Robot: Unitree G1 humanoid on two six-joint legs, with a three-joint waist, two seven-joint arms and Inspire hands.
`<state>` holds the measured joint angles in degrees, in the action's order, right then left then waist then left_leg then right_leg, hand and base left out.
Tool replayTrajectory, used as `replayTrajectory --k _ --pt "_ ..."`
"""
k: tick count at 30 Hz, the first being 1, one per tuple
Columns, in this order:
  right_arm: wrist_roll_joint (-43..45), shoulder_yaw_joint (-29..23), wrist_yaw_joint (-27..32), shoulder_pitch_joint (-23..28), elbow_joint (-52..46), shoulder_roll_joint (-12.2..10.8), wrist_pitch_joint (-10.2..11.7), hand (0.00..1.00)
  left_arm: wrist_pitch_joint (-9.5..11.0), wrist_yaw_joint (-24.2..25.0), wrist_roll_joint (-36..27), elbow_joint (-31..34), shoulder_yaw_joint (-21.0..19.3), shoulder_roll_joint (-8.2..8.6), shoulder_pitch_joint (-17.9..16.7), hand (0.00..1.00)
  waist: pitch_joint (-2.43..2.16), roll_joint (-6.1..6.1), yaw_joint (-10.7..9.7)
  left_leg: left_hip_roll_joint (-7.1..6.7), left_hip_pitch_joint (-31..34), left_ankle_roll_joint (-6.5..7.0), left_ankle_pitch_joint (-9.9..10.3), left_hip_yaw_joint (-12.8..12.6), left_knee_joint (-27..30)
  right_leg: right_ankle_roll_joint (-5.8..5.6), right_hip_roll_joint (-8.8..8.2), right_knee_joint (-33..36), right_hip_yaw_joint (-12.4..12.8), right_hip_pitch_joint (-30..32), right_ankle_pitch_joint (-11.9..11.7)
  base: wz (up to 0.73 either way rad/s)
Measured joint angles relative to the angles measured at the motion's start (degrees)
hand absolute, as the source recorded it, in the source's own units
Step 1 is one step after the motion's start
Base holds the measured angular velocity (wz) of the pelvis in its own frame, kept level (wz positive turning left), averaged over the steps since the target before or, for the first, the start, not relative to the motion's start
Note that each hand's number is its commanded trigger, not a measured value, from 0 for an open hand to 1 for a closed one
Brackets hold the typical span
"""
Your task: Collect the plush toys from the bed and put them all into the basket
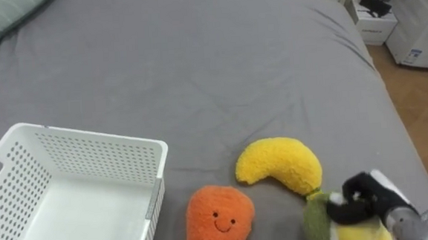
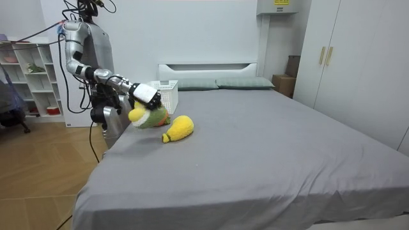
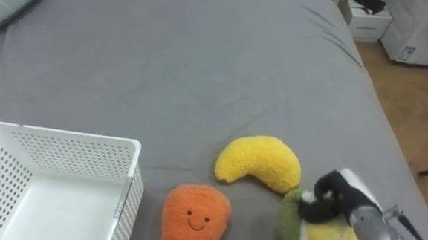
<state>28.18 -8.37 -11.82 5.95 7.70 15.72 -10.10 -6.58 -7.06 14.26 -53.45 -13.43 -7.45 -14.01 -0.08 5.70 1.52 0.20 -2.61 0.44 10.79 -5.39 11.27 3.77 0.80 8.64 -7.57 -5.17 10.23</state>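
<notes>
My right hand (image 1: 362, 197) is at the bed's near right corner, its dark fingers curled round a green and yellow plush toy (image 1: 318, 222). In the room view the toy (image 2: 148, 117) hangs under the hand (image 2: 146, 95), just above the grey bed (image 2: 255, 147). A yellow banana plush (image 1: 280, 164) lies right beside it, toward the middle of the bed. An orange plush with a smiling face (image 1: 219, 220) lies left of that. The white perforated basket (image 1: 23, 158) stands empty at the near left. I stand at the bedside next to the basket (image 2: 168, 93).
Pillows (image 2: 220, 83) lie at the head of the bed. The bed's right edge drops to a wooden floor (image 1: 422, 115), where a white box and a white washing machine stand. Wide bare sheet (image 1: 195, 61) stretches beyond the toys.
</notes>
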Motion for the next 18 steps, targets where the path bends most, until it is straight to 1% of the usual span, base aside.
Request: replayTrajectory --k 1,3,5,8,15,18 --pt "0.09 -0.32 -0.01 -0.57 -0.94 0.02 0.0 1.0 0.06 -0.18 0.01 -0.06 -0.03 0.0 -0.08 0.0 0.1 0.27 -0.06 0.0 -0.03 0.0 -0.04 -0.09 -0.09 0.0 0.0 0.01 0.06 0.04 0.0 -0.07" --pt "0.36 -1.82 0.34 -2.25 -4.14 0.02 -0.03 1.0 0.32 -0.77 -0.08 -0.2 -0.08 0.02 -0.04 0.0 0.08 0.26 -0.26 -0.03 0.0 0.12 -0.35 -0.41 -0.55 -0.02 -0.1 0.03 0.07 0.33 0.01 -0.02" --pt "0.35 -2.34 1.25 -3.4 -5.14 -0.01 -0.13 1.0 0.72 -1.51 -0.14 -0.77 -0.09 0.07 0.01 0.0 0.06 0.39 -0.32 -0.03 0.04 0.13 -0.36 -0.46 -0.56 -0.04 -0.12 0.0 0.1 0.39 0.02 0.0" --pt "-0.93 -2.55 1.78 -3.79 -8.73 -0.03 -0.91 1.0 0.83 -2.68 -0.13 -0.83 -0.11 0.34 0.03 0.0 0.15 0.62 -0.43 -0.04 0.2 0.13 -0.36 -0.46 -0.56 -0.05 -0.11 0.01 0.19 0.5 0.02 0.0" --pt "-6.08 -2.51 2.52 -4.31 -15.63 -0.02 -1.4 1.0 0.79 -3.7 0.0 0.5 0.05 0.8 -0.09 0.0 0.0 0.86 0.41 -0.04 0.93 0.13 -0.38 -0.59 -0.58 -0.07 -0.07 0.11 0.38 1.19 -0.04 -0.01" --pt "-8.72 -1.87 3.08 -5.77 -16.06 -0.02 -1.39 1.0 0.92 -3.74 -0.1 0.56 0.24 0.8 -0.12 0.0 -0.01 0.85 0.87 -0.05 1.01 0.14 -0.39 -0.51 -0.58 -0.08 -0.1 0.17 0.01 1.01 -0.05 0.0"
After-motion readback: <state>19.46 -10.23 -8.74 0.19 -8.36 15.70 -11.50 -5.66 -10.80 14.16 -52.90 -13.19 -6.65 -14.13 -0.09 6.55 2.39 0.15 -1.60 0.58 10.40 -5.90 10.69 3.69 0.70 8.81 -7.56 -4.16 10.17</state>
